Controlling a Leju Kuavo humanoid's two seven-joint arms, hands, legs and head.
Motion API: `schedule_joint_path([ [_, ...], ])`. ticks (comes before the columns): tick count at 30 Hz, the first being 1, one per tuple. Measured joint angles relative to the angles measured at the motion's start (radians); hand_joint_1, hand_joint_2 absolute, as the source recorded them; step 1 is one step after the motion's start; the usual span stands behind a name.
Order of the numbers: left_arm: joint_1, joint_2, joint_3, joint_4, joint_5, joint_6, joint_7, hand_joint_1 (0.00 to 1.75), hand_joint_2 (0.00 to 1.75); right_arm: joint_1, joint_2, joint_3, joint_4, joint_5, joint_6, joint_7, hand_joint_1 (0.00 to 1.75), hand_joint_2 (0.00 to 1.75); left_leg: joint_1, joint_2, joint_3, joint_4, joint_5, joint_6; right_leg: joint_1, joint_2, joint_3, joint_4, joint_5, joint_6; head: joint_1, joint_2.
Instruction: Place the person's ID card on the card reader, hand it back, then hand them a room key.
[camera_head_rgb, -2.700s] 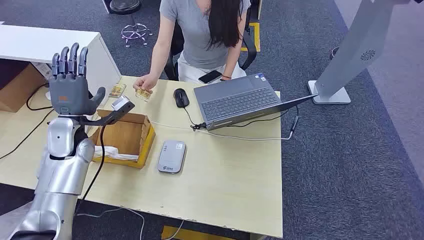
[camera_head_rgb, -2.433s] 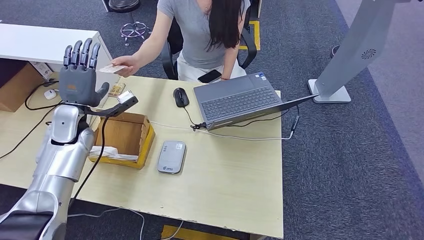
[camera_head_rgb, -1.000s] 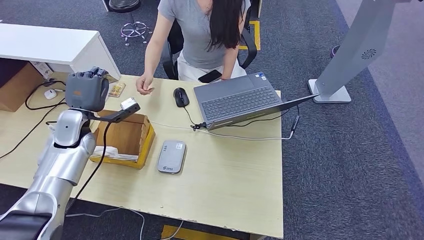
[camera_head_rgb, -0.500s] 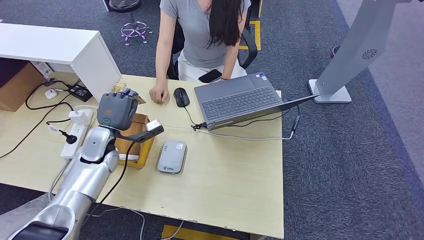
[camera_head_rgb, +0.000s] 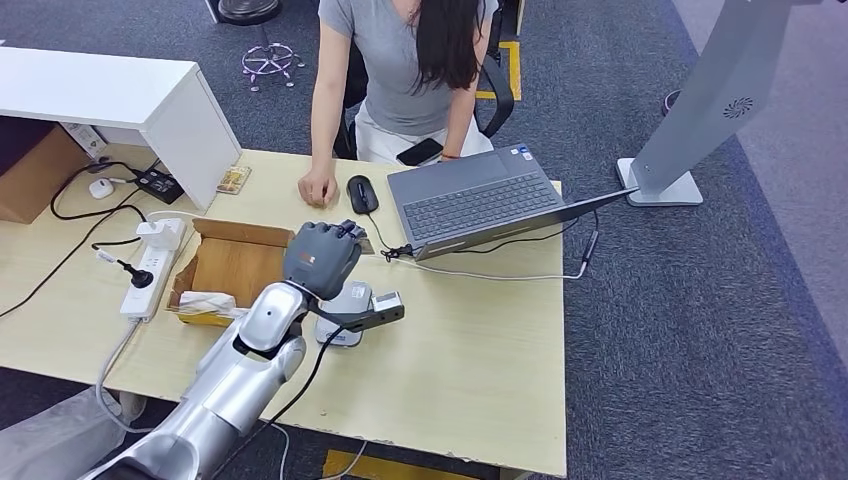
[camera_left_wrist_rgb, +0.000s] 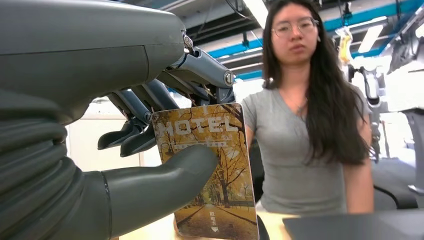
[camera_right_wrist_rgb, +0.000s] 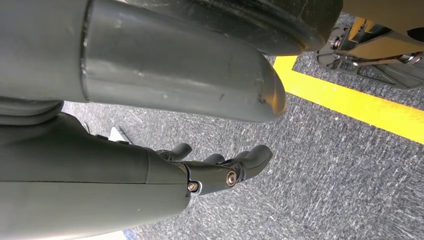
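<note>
Your left arm comes in from 7 o'clock in the head view, silver forearm angled up toward 1 o'clock, left hand (camera_head_rgb: 321, 258) raised back-of-hand to camera, fingers curled. In the left wrist view your thumb (camera_left_wrist_rgb: 165, 175) presses a yellow card (camera_left_wrist_rgb: 212, 170) against the dark fingers (camera_left_wrist_rgb: 150, 107), card upright, firmly pinched. Your right hand (camera_right_wrist_rgb: 165, 150) hangs low, thumb (camera_right_wrist_rgb: 200, 75) straight, fingers (camera_right_wrist_rgb: 235, 167) loosely bent and apart, holding nothing.

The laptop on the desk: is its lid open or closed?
Open. In the head view the laptop shows its whole keyboard facing up, and the lid stands up from the hinge, seen nearly edge-on.
</note>
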Motion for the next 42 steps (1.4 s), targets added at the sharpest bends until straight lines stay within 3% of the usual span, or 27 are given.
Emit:
schedule_joint_path([
  [15, -0.015, -0.03, -0.055, 0.04, 0.055, -0.303, 0.118, 1.75, 1.75, 0.001, 0.0, -0.004, 0.0, -0.011, -0.008, 0.007, 0.0, 0.0, 0.0, 0.0, 0.0, 0.0, 0.0, 0.0, 0.0, 0.0, 0.0, 0.0, 0.0, 0.0, 0.0, 0.0],
  [31, -0.028, -0.046, -0.068, 0.075, 0.06, -0.321, 0.13, 1.75, 1.75, 0.005, 0.0, -0.011, 0.0, -0.011, -0.012, 0.012, 0.0, 0.0, 0.0, 0.0, 0.0, 0.0, 0.0, 0.0, 0.0, 0.0, 0.0, 0.0, 0.0, 0.0, 0.0, 0.0],
  [38, -0.058, -0.052, -0.075, 0.105, 0.112, -0.379, 0.133, 1.75, 1.75, 0.005, 0.0, -0.018, 0.0, -0.009, -0.012, 0.028, 0.0, 0.0, 0.0, 0.0, 0.0, 0.0, 0.0, 0.0, 0.0, 0.0, 0.0, 0.0, 0.0, 0.0, 0.0, 0.0],
  [42, -0.078, -0.055, -0.075, 0.132, 0.143, -0.308, 0.161, 1.75, 1.75, 0.006, 0.0, -0.025, 0.0, 0.001, -0.01, 0.033, 0.0, 0.0, 0.0, 0.0, 0.0, 0.0, 0.0, 0.0, 0.0, 0.0, 0.0, 0.0, 0.0, 0.0, 0.0, 0.0],
])
